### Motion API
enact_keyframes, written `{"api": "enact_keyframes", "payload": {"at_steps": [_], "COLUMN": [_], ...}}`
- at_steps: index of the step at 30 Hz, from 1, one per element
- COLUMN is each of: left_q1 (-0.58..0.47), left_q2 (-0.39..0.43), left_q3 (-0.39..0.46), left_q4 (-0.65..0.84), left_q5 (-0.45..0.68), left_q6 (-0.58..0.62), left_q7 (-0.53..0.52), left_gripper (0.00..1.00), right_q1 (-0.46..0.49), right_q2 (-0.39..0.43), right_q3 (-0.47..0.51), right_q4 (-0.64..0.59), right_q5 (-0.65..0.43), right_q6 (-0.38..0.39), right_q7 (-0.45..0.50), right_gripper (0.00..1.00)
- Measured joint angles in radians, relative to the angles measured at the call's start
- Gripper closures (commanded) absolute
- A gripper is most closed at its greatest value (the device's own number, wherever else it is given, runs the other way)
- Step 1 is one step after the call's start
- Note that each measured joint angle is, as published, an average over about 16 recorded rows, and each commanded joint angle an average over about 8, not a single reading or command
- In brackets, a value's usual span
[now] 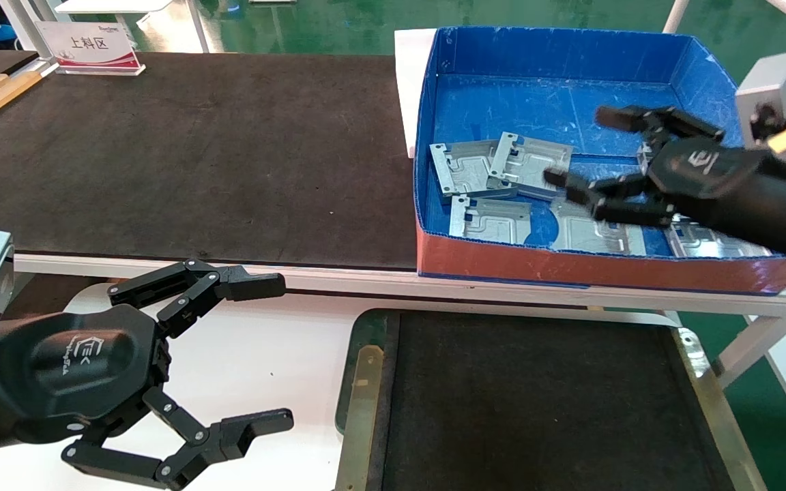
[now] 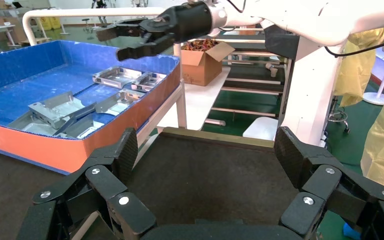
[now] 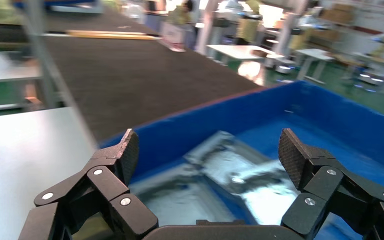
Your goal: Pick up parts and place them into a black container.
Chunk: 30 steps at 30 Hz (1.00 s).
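Observation:
Several silver-grey stamped parts lie loose on the floor of a blue-walled box, some overlapping. My right gripper hovers open over the box's right half, above the parts, with nothing between its fingers. In the right wrist view the right gripper frames the blurred parts below it. The black container, a shallow tray with a brass side strip, sits at the front centre, nothing on the floor that shows. My left gripper is open and holds nothing, just left of the tray; the left wrist view shows the left gripper facing the tray floor.
A long black belt surface runs across the back left, with a white sign at its far edge. The box has an orange front wall. A white table top lies under my left gripper.

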<state>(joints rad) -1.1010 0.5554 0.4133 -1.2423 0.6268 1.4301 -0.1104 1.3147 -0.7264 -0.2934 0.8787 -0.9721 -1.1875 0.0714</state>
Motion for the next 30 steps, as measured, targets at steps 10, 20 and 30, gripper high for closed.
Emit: {"api": "enact_keyframes", "payload": {"at_steps": [10,20,30], "left_q1": [0.000,0.000,0.000], "left_q2": [0.000,0.000,0.000], "left_q3": [0.000,0.000,0.000], "left_q4": [0.000,0.000,0.000], "left_q5": [0.000,0.000,0.000], "left_q6": [0.000,0.000,0.000], "left_q7": [0.000,0.000,0.000], "left_gripper": [0.00,0.00,0.00], "right_q1": [0.099,0.191,0.291], "right_q2": [-0.062,-0.128,-0.203], "right_q3": [0.001,-0.008,-0.048], "right_q4": [-0.189,-0.367,-0.543], "right_q5": [-0.064,-0.118,-0.187], "right_q6": [0.155,0.303,0.428], "right_q7": [-0.044,-0.061,0.005], "right_gripper": [0.00,0.00,0.00]}}
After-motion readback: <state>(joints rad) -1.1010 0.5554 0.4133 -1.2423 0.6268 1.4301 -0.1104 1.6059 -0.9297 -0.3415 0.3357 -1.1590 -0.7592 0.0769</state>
